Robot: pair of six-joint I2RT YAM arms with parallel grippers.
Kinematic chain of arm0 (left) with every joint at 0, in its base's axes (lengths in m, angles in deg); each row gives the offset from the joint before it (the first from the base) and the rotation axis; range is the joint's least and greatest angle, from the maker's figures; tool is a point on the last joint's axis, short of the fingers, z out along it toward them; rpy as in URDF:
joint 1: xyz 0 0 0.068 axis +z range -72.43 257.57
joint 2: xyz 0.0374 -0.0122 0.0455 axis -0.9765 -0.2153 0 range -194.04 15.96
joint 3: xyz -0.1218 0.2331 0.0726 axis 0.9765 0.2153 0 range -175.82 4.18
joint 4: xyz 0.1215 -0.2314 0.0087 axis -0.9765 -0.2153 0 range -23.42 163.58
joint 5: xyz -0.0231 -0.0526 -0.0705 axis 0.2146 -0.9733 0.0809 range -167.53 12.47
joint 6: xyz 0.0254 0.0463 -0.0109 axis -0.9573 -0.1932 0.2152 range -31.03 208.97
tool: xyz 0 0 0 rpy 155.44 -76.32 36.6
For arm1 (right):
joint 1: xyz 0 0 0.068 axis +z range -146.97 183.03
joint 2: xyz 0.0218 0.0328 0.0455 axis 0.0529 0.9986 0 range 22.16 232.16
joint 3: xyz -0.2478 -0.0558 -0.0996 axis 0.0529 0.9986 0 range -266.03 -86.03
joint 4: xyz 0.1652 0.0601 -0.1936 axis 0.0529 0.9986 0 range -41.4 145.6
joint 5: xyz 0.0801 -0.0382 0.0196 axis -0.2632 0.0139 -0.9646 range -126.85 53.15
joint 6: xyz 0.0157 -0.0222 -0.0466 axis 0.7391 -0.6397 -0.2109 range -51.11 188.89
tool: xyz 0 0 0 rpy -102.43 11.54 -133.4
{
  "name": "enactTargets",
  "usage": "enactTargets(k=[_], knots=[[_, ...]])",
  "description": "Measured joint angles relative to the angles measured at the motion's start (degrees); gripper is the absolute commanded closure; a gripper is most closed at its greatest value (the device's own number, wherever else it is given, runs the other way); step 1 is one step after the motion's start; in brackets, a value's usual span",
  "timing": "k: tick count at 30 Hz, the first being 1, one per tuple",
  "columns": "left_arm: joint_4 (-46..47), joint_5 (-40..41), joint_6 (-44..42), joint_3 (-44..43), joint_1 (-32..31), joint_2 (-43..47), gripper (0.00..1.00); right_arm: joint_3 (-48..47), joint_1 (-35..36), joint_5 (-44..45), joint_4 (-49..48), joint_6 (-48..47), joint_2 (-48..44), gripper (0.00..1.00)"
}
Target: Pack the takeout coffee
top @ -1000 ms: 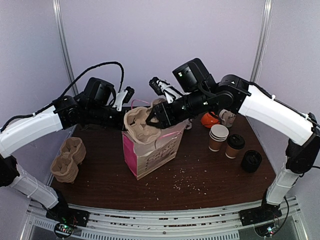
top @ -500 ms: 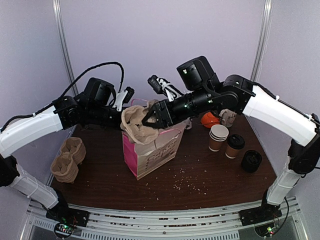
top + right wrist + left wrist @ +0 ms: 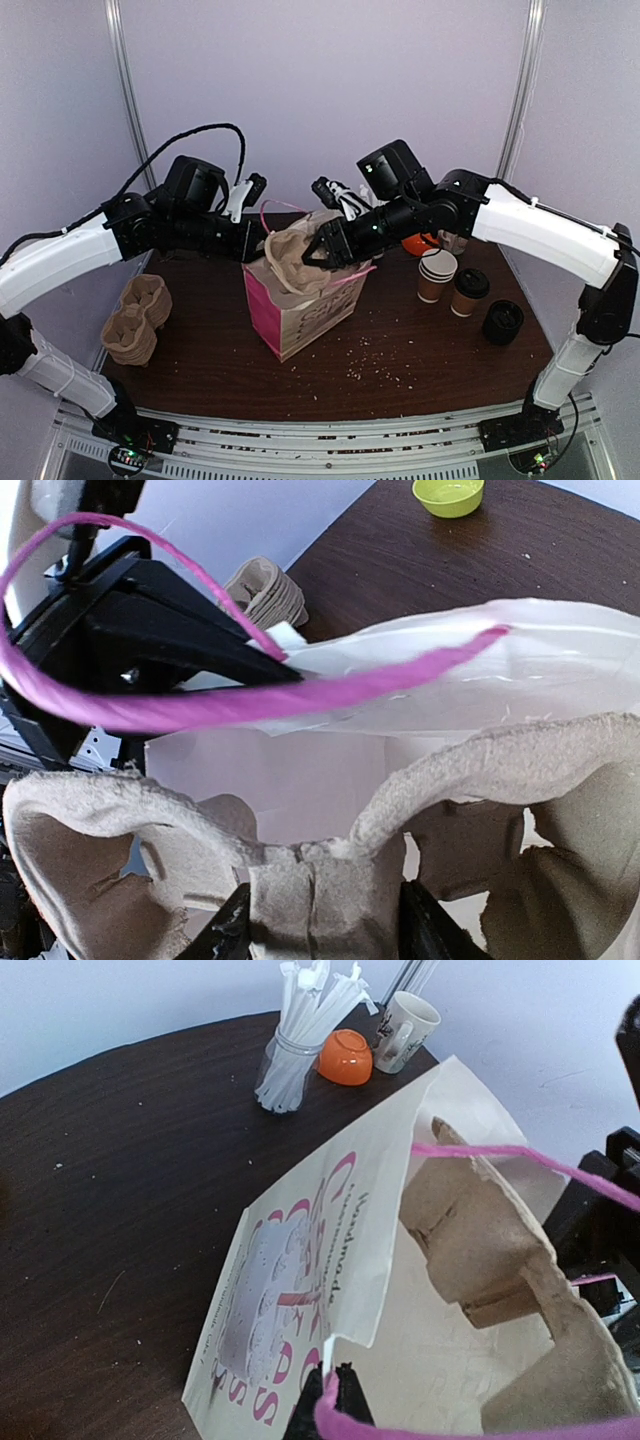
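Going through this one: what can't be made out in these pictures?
Paper bag floor: every view, covered by the cup carrier.
Left fingers: left wrist view, cut off by bottom edge.
Lidded coffee cup: outside both wrist views.
Black round item: top view, too small to identify.

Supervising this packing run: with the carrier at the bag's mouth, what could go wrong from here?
1. The cup carrier, tilted in the right gripper, may snag the bag rim or pink handle.
2. The bag, pinched at its edge only by the left gripper, could tear or tip.
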Motion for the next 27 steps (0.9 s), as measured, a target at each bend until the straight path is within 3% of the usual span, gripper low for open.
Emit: enactTargets(k=[10, 27], knots=[[0.2, -0.7, 0.0, 0.5, 0.0, 0.0, 1.0, 0.2, -1.9, 1.3, 1.4, -1.3, -0.3, 0.55], [0.3, -0.9, 0.5, 0.5, 0.0, -0.1, 1.0, -8.4, 0.7, 13.6, 9.9, -3.7, 6.4, 0.55]])
